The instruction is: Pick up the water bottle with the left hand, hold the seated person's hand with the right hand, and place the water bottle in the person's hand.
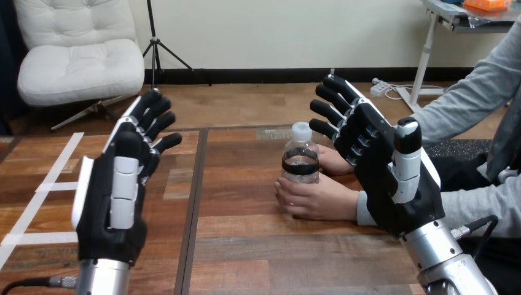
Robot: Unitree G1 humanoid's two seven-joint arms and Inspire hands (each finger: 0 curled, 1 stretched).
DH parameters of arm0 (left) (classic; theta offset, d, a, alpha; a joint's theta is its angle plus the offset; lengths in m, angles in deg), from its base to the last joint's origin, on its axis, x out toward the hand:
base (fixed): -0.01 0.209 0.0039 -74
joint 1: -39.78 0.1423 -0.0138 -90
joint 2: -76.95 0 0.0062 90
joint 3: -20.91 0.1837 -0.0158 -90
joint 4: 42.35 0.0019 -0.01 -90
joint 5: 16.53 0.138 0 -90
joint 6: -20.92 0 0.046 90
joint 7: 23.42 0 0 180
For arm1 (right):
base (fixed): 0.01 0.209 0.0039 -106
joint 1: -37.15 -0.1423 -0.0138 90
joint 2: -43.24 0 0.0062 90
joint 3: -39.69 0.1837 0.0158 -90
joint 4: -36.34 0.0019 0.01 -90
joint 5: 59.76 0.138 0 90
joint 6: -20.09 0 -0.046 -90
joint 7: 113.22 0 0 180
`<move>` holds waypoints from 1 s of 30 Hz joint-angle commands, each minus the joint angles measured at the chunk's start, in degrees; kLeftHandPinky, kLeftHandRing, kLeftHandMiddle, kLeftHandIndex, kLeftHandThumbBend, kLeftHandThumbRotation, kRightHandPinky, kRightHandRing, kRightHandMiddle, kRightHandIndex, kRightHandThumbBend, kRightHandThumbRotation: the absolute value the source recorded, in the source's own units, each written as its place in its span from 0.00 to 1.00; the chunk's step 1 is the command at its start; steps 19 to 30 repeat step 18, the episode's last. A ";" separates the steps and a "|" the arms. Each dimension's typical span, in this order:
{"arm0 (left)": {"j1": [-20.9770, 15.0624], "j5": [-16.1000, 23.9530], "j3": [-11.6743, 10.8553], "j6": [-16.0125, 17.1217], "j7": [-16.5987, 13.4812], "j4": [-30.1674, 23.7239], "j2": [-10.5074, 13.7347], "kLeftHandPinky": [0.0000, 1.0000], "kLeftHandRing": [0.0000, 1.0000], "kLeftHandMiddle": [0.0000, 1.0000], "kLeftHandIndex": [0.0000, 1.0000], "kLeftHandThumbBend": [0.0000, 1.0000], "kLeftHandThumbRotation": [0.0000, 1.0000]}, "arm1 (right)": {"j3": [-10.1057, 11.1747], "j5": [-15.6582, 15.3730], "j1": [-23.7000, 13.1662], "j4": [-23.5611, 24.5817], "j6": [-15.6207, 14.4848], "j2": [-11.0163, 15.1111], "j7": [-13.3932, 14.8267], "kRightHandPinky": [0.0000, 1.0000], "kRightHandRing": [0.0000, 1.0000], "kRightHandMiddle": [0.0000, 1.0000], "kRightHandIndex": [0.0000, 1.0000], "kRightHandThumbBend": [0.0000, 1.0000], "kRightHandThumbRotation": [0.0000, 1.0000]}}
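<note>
A clear water bottle (300, 161) with a white cap and a black band stands upright on the table. The person's two hands hold it: one hand (315, 197) wraps its base from the near side, the other (333, 161) touches it from behind. My left hand (120, 190) hovers open over the table's left part, fingers straight, well apart from the bottle. My right hand (381, 166) is raised open just right of the bottle, over the person's forearm, palm facing left, touching nothing that I can see.
The wooden table (246, 258) has white tape strips (43, 184) at its left side. The person's grey sleeves (467, 98) come in from the right edge.
</note>
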 commanded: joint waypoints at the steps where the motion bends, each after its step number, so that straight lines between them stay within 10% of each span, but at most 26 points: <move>1: -1.51 0.27 1.05 1.27 0.22 -3.14 -0.25 0.80 0.88 0.88 0.87 0.75 0.95 | 0.87 0.64 -0.72 4.37 -0.86 -1.40 0.32 0.89 0.93 0.94 0.92 0.94 1.00; 30: -1.19 0.65 2.31 0.28 -0.14 -4.02 -0.03 0.81 0.88 0.88 0.88 0.74 0.96 | 1.32 -0.07 -0.26 6.49 -2.92 -1.67 -0.20 0.87 0.92 0.93 0.92 0.92 1.00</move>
